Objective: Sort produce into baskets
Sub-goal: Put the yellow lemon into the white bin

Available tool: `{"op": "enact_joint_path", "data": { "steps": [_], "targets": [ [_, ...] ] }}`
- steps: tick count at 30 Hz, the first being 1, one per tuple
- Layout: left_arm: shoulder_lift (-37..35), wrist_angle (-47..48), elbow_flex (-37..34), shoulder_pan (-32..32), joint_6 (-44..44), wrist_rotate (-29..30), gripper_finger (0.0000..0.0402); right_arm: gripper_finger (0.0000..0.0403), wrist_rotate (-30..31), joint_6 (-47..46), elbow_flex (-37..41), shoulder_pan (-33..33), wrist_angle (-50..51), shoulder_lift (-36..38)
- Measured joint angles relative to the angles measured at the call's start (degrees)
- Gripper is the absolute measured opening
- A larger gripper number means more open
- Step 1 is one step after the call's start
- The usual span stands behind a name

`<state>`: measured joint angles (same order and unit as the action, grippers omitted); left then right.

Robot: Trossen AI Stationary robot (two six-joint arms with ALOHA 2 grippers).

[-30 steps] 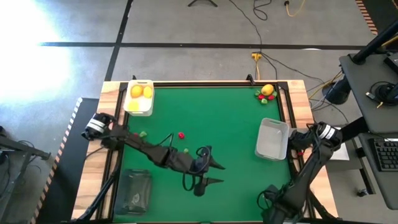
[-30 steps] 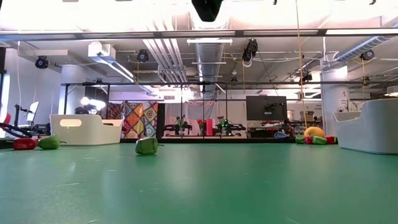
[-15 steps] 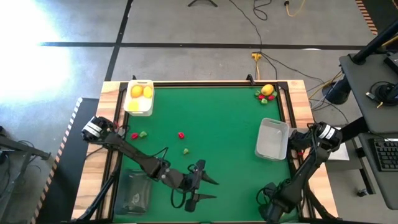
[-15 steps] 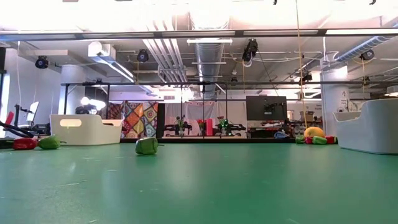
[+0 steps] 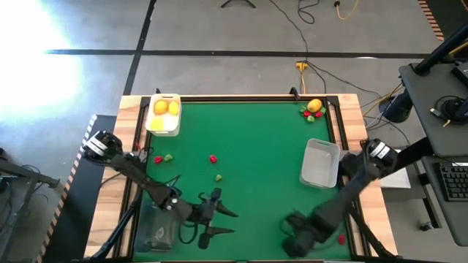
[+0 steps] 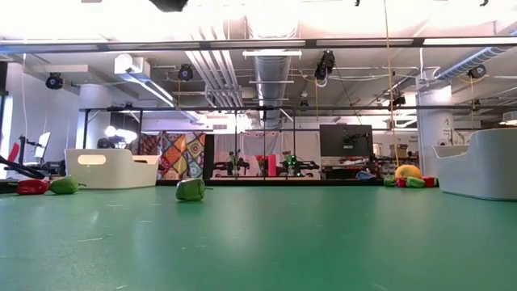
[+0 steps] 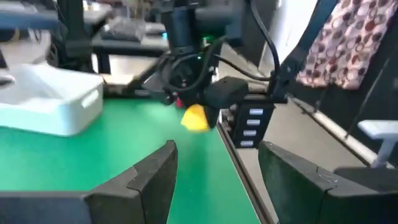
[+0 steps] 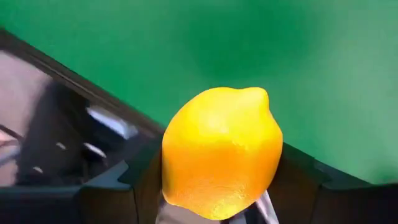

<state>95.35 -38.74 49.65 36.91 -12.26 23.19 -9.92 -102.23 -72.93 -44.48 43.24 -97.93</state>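
My right gripper (image 5: 296, 232) is low over the mat's near edge, right of centre, shut on a yellow lemon (image 8: 221, 149). My left gripper (image 5: 225, 221) is open and empty at the near left, beside the dark translucent basket (image 5: 157, 223); its wrist view shows the right gripper with the lemon (image 7: 194, 118). The white basket (image 5: 162, 115) at the far left holds lemons. The pale grey-white basket (image 5: 320, 163) stands at the right. Loose red and green pieces (image 5: 162, 158) (image 5: 213, 158) (image 5: 218, 177) lie on the mat. A lemon with red and green pieces (image 5: 313, 108) lies in the far right corner. My right gripper pinches the lemon between its two fingers (image 8: 134, 180), one on each of its two opposite sides (image 8: 171, 168). The fingers come from above, pointing down. The lemon sits below the gripper near the mat (image 7: 194, 118); whether it touches the mat I cannot tell.
A dark frame (image 5: 336, 139) runs round the green mat, with wooden table edges outside it. A small red thing (image 5: 341, 239) lies by the near right corner. In the low view a green piece (image 6: 191, 189) lies mid-mat, and the middle of the mat is bare.
My left gripper has drawn back from the mat's middle toward the near left corner, staying open. My right gripper has swung along the near edge toward the table's left.
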Motion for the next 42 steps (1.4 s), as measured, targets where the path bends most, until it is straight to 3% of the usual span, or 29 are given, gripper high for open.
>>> {"op": "enact_joint_path", "data": {
  "steps": [8,12,15,19,23,26,34,38,42],
  "targets": [
    [-0.9,-18.63,-7.13,6.05,16.52,1.31,0.0207,0.0224,17.86,36.75,-3.44,19.71,-3.81,-2.44],
    [-1.12,-18.72,-8.36,6.42,14.32,8.36,0.0207,0.0224,19.31,48.94,-3.42,28.81,-13.14,-6.75],
    [-1.15,-18.94,-8.44,6.18,13.81,12.15,0.0207,0.0229,20.04,51.9,-3.41,33.74,-20.44,-10.72],
    [-1.18,-17.68,-9.11,6.07,14.95,12.83,0.0207,0.0232,19.92,57.82,-4.91,38.13,-22.67,-14.33],
    [-1.33,-17.21,-10.15,6.26,15.27,13.98,0.0207,0.024,19.78,63.25,-7.17,40.32,-22.89,-16.37],
    [-2.1,-16.43,-10.13,6.27,15.44,19.57,0.0207,0.026,17.56,65.93,-9.15,40.58,-22.99,-18.34],
    [-8.56,-1.92,-7.23,5.79,16.16,26.9,0.0207,0.0329,15.94,68.68,-13.21,39.4,-17.93,-18.37],
    [-10.25,8.72,-4.58,5.64,15.75,26.83,0.0207,0.0339,19.29,71.36,-13.31,36.84,-13.82,-12.24],
    [-10.49,17.13,-1.95,5.14,10.11,26.83,0.0207,0.034,28.8,71.49,-12.05,31.81,-2.05,-6.28]
  ]
}}
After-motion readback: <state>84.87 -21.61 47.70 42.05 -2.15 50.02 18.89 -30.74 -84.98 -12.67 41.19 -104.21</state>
